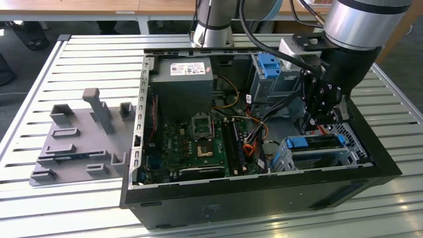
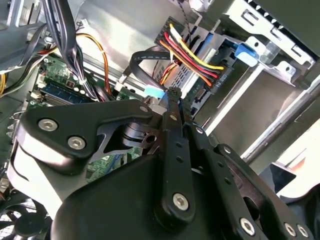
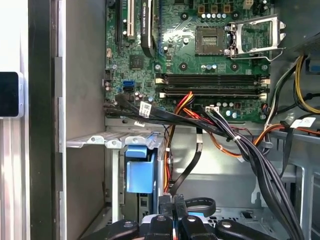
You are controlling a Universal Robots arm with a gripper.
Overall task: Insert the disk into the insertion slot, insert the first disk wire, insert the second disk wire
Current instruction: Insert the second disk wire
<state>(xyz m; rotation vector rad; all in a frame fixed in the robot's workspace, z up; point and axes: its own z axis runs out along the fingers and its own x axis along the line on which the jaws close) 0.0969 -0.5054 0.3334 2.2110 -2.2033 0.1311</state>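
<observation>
Blue-framed disk [image 1: 316, 143] sat already inside the insertion slot [image 1: 343, 148], at the tower case's [image 1: 264, 188] front corner, directly below the gripper [image 1: 319, 120]. Fingers pressed together on a flat black cable with a light-blue plug [image 2: 156, 93], just short of the disk's rear connectors [image 2: 200, 80], where a multicoloured power lead [image 2: 192, 52] was already seated. White label on the power supply [image 1: 182, 82] too small to read.

The exterior view looks down from high at the open computer case [image 1: 264, 148], arm entering at one o'clock. Both wrist views sit close inside it, sharing the gripper [image 2: 172, 97] [image 3: 172, 200] and cables [image 3: 240, 145].
</observation>
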